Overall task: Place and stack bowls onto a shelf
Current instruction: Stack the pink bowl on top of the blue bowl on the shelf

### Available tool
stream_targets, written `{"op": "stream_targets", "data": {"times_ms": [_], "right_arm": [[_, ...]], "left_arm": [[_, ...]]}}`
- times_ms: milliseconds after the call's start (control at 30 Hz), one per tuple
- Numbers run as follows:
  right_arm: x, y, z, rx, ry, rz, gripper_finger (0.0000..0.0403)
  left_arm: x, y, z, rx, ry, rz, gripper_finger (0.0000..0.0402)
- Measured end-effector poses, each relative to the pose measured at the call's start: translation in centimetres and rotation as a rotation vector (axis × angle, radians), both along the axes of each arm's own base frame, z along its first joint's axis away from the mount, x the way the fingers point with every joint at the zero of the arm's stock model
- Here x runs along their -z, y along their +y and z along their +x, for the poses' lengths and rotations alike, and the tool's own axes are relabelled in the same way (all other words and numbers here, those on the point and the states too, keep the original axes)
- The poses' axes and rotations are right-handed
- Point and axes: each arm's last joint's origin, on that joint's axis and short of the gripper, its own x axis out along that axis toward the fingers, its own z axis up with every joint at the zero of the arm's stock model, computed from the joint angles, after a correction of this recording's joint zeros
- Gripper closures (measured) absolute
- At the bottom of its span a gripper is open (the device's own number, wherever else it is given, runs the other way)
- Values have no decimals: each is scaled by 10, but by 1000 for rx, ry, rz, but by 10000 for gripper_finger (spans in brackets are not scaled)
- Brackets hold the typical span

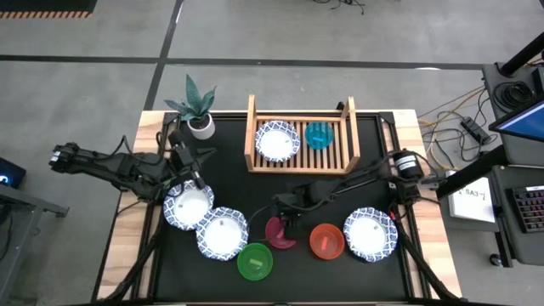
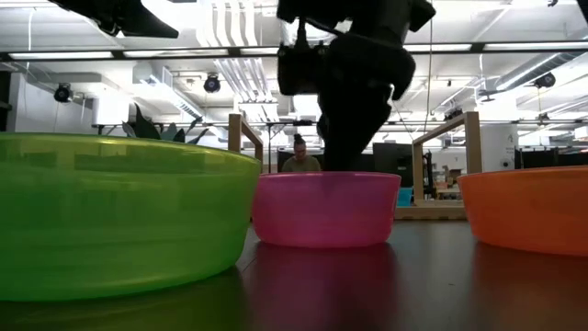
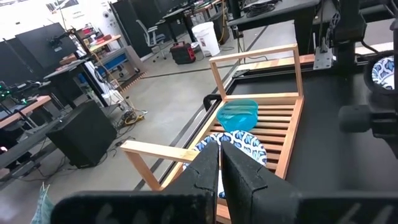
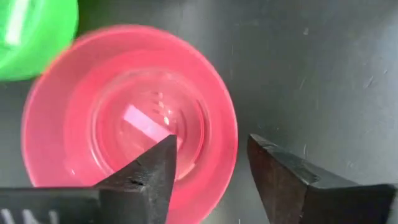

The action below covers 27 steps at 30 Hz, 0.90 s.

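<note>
Straddling magenta bowl [image 4: 130, 118] rim, right gripper [image 4: 211, 163] jaws apart.

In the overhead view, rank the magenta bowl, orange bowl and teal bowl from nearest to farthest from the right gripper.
1. Magenta bowl, directly under the right gripper.
2. Orange bowl, along the table's front edge.
3. Teal bowl, on the shelf at the back.

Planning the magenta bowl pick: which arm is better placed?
Right. The right gripper hangs over the magenta bowl, its open fingers straddling the rim. The left gripper sits shut beside a blue-and-white plate at the table's left.
</note>
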Motion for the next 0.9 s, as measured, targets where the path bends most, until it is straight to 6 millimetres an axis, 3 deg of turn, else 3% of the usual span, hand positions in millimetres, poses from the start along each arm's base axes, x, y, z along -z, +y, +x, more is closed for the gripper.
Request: {"op": "stream_targets", "data": {"times_ms": [333, 533, 733, 900], "right_arm": [[12, -5, 9, -4, 47, 41, 382], [3, -13, 7, 8, 43, 65, 393], [-28, -27, -5, 38, 25, 68, 394], [-67, -49, -20, 85, -29, 70, 394]], "left_arm": [[1, -1, 3, 1, 12, 5, 402], [2, -1, 4, 1, 15, 6, 402], [2, -1, 4, 1, 12, 5, 402], [1, -1, 4, 1, 2, 3, 402]]}}
